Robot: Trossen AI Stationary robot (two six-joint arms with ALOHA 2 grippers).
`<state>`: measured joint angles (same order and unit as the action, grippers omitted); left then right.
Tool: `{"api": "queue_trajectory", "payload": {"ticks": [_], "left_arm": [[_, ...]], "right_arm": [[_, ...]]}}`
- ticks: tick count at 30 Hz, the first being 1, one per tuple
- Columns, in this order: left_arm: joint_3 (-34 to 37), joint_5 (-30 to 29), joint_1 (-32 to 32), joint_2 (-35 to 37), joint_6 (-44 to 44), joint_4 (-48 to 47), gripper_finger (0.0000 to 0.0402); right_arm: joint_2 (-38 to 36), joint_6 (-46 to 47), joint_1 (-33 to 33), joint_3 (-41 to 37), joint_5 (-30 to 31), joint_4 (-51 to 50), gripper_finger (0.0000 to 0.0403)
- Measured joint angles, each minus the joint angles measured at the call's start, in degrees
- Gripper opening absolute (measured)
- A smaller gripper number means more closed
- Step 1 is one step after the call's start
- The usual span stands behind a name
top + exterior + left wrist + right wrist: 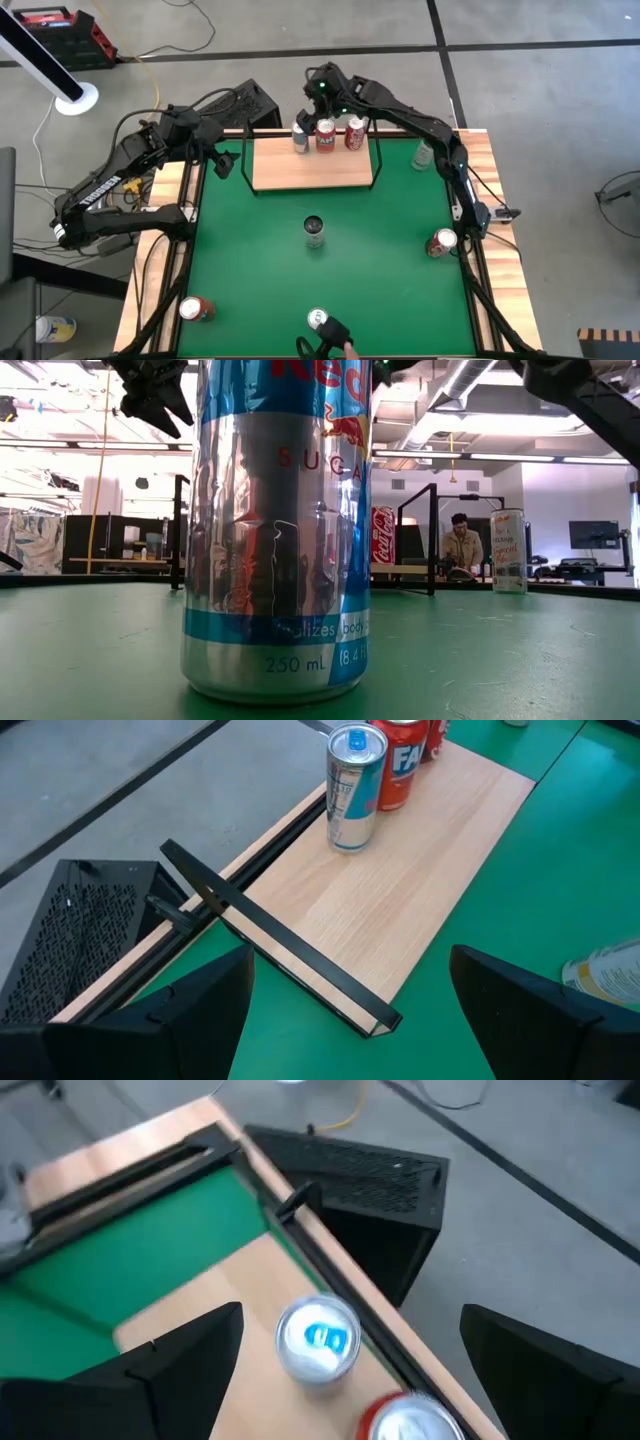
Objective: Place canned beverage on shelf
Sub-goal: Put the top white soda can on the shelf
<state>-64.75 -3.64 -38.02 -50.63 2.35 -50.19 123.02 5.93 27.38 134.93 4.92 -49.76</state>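
The shelf, a light-wood board in a thin black wire frame, lies at the far middle of the green mat. Three cans stand in a row along its far edge: a silver-blue can, a red can and another red can. My right gripper hangs open above the silver-blue can, touching nothing. My left gripper waits open off the shelf's left end, looking along the board at the same silver-blue can.
Loose cans lie about the mat: one in the middle, one at the right edge, one far right, one near left, and one at the near edge. A person sits in the room beyond.
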Motion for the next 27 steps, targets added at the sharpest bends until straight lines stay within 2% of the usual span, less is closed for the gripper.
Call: {"api": "queue_trajectory", "payload": {"ticks": [9,17,21,24,27], "left_arm": [[0.0,2.15,0.0,0.0,-0.48,0.11,0.032],[0.0,1.84,-0.01,0.0,2.96,0.66,0.032],[0.0,2.89,0.0,0.0,7.87,0.66,0.032],[0.0,4.39,0.0,0.17,8.98,0.68,0.032],[0.0,6.61,0.2,0.5,9.38,0.7,0.032]], "right_arm": [[-5.8,-4.51,-1.91,0.0,-0.63,-13.21,0.0399],[-9.13,-7.95,-4.24,0.0,-0.61,-28.15,0.0399],[-11.79,-8.11,-5.15,-0.16,-0.61,-33.34,0.0399],[-15.86,-8.12,-6.34,-2.95,-0.36,-34.72,0.0399],[-22.35,-7.51,-7.88,-9.03,0.44,-33.75,0.0399]]}}
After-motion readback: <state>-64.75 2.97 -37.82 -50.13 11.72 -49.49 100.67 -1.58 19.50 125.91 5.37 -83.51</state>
